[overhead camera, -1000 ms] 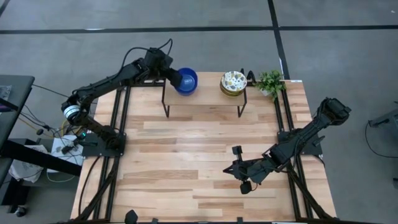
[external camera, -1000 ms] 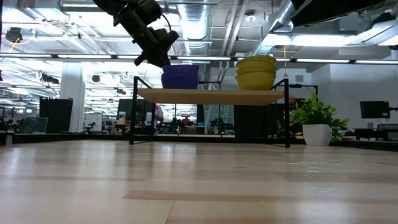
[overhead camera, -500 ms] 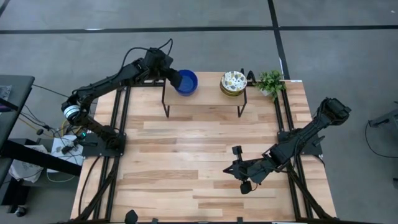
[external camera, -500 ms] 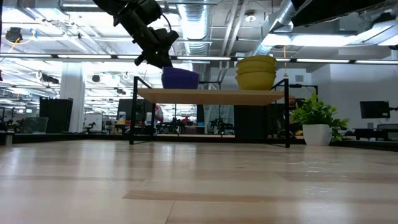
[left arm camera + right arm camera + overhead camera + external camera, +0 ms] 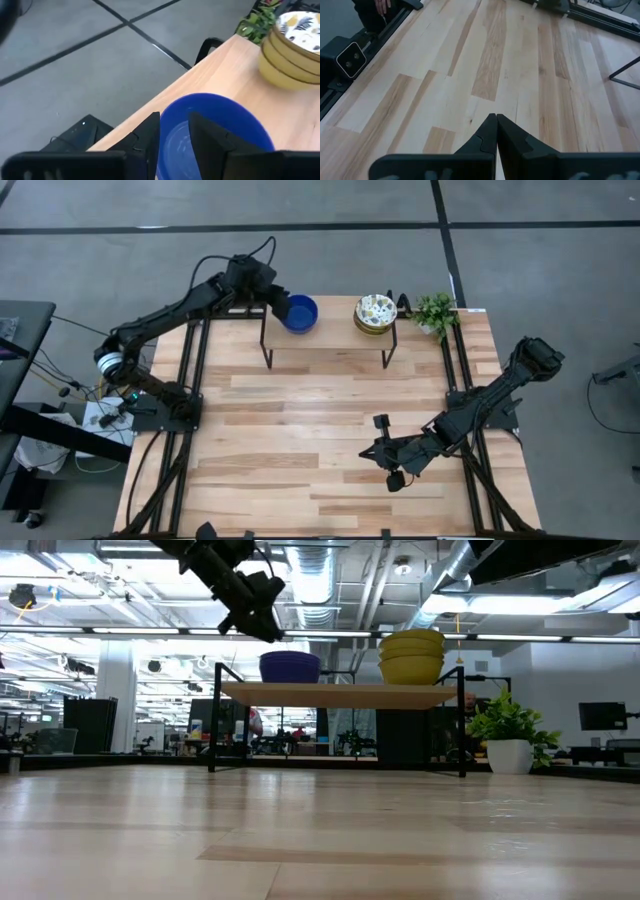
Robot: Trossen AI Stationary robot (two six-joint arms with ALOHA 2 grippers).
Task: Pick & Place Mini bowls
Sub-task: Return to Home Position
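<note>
- My left gripper (image 5: 262,620) hovers just above and beside the blue mini bowls (image 5: 300,313), at the left end of the raised shelf (image 5: 330,332). Its fingers are parted by a narrow gap and grip nothing.
- The blue mini bowls sit stacked on the shelf; I cannot count them.
- The patterned mini bowls (image 5: 375,313) are stacked at the shelf's right end, near a small plant (image 5: 436,310).
- My right gripper (image 5: 496,117) waits well above the table (image 5: 300,440), well apart from the shelf, with its fingers pressed together and empty.
- No bowl lies on the table, so I judge the stacking finished. The step in hand is taking my left arm home.
- The next move calls for lifting clear of the blue rim, then drawing back without nudging the stack.
</note>
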